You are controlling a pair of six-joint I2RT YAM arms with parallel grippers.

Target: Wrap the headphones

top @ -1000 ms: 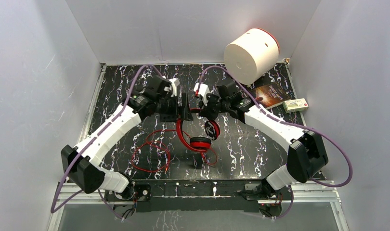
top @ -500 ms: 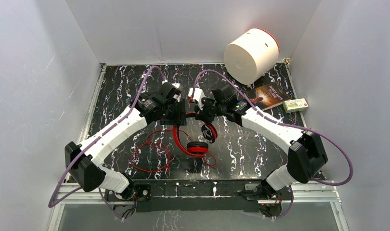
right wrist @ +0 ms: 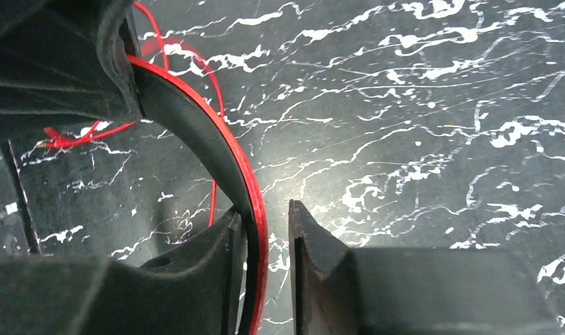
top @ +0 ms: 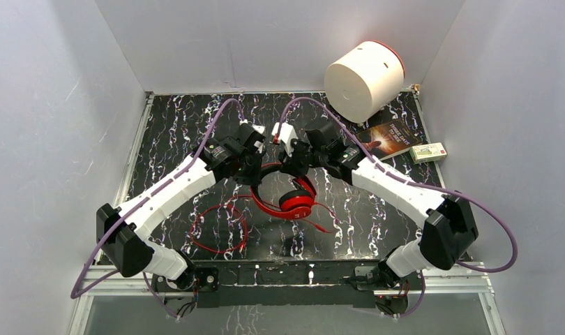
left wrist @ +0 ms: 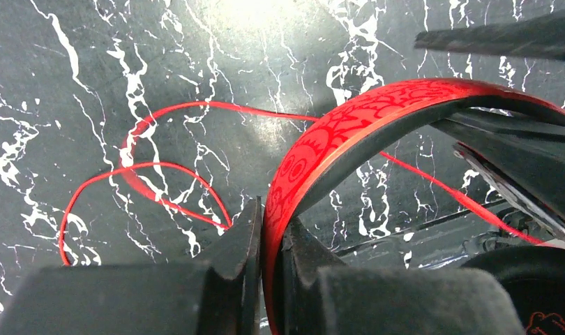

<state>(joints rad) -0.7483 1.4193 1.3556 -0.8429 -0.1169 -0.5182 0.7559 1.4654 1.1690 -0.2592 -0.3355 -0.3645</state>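
The red headphones (top: 288,197) hang between both grippers over the black marbled table, earcups low and to the right. My left gripper (top: 254,176) is shut on the red headband (left wrist: 349,122), which is pinched between its fingers (left wrist: 269,209). My right gripper (top: 291,165) is open around the same headband (right wrist: 196,132). The band rests against its left finger with a gap to the right finger (right wrist: 264,209). The thin red cable (top: 218,227) lies coiled on the table at the lower left, and loops of the cable (left wrist: 161,164) show below the left wrist.
A white cylinder with a red rim (top: 363,80) lies on its side at the back right. A dark book (top: 391,137) and a small box (top: 428,152) sit beside it. Grey walls close in the left, back and right.
My left gripper has closed on the headband. My right gripper has loosened from it. The headphones have swung, their earcups now further right, and both wrists have drawn together.
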